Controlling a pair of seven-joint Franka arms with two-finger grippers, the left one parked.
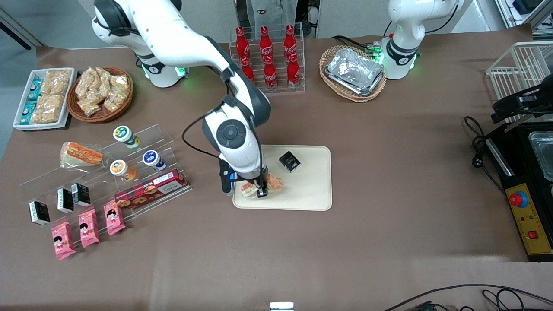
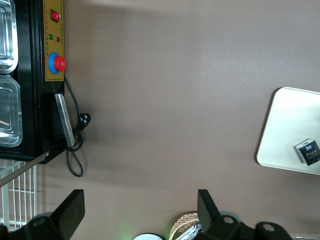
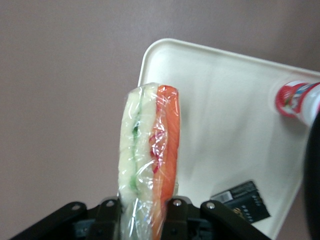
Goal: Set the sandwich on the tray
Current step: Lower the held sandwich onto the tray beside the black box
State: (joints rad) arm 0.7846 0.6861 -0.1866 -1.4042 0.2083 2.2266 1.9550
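My right gripper (image 1: pixel 258 189) is shut on the sandwich (image 1: pixel 264 185), a clear-wrapped wedge with pale bread and an orange edge, over the near corner of the cream tray (image 1: pixel 311 190) at the working arm's end. In the right wrist view the sandwich (image 3: pixel 149 155) stands on edge between my fingers (image 3: pixel 111 216), partly over the tray's corner (image 3: pixel 235 120) and partly over the brown table. I cannot tell whether it touches the tray. The tray's edge also shows in the left wrist view (image 2: pixel 285 130).
A small black box (image 1: pixel 289 161) lies on the tray, farther from the camera than the sandwich. A tanner wrapped wedge (image 1: pixel 80 154) sits on the clear tiered rack (image 1: pixel 103 172) with cups and snack packs. Cola bottles (image 1: pixel 268 56) and a foil-tray basket (image 1: pixel 353 72) stand at the back.
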